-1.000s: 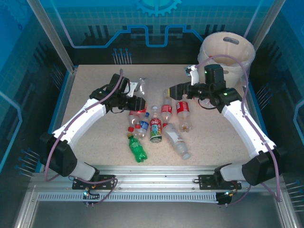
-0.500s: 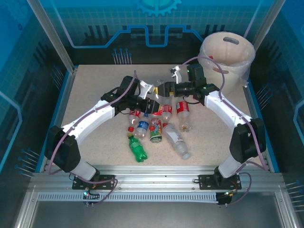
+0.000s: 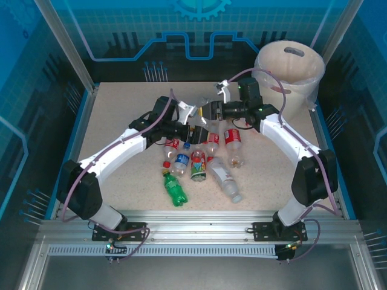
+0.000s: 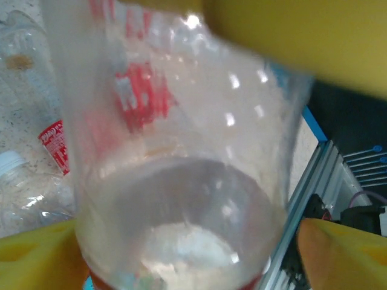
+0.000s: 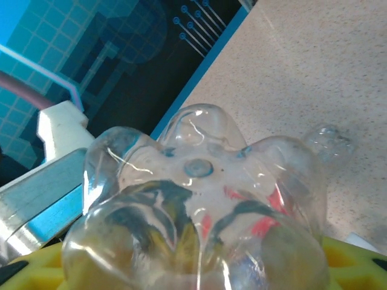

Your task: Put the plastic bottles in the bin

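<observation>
One cream, round bin (image 3: 289,66) stands at the far right corner. About nine bottles (image 3: 198,164) lie mid-table (image 3: 121,121), mostly clear and red-labelled, one green. Left gripper (image 3: 192,128) and right gripper (image 3: 210,113) each clamp a clear bottle (image 4: 181,181).

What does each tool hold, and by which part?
Left tool: a clear red-labelled bottle, by its body. Right tool: a clear bottle, near its base.

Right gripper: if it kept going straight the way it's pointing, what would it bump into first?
Probably the left gripper. The right gripper, carrying a bottle base-first, points left across the table straight at it, and the two sit nearly nose to nose. Their heights are hard to compare from above.
</observation>
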Motion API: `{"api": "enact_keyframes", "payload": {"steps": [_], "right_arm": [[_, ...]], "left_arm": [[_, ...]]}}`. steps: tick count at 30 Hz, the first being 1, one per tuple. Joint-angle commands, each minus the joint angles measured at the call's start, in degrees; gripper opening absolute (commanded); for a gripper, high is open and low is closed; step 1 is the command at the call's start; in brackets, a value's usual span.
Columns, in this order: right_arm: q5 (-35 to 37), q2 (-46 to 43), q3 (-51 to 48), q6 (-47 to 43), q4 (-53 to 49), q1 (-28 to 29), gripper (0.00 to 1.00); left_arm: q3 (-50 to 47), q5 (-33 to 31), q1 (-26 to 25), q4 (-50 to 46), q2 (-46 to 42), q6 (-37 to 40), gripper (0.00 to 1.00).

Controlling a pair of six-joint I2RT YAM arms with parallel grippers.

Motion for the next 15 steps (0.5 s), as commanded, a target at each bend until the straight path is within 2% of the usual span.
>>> {"api": "enact_keyframes", "payload": {"steps": [1,5,9,15], "right_arm": [[4.39,-4.24,3.67,-4.86,-4.44,-2.42,0.52],[14.61,-7.19,9.58,-10.03,-9.61,-6.04,0.51],[27.36,-10.25,13.73,-13.47,-6.00,-9.55,0.45],[40.28,-9.28,20.80,-18.24,0.55,-14.61,0.44]], "left_arm": [[-2.03,-0.68,-0.46,2.81,-5.71,-0.02,0.99],[-5.15,-6.33,-0.38,0.99,-9.82,-2.78,0.99],[-7.31,-13.33,-0.28,-5.66,-12.27,-7.68,0.99],[-12.79,-21.00,-0.26,-12.38,-18.24,-16.43,0.99]]}}
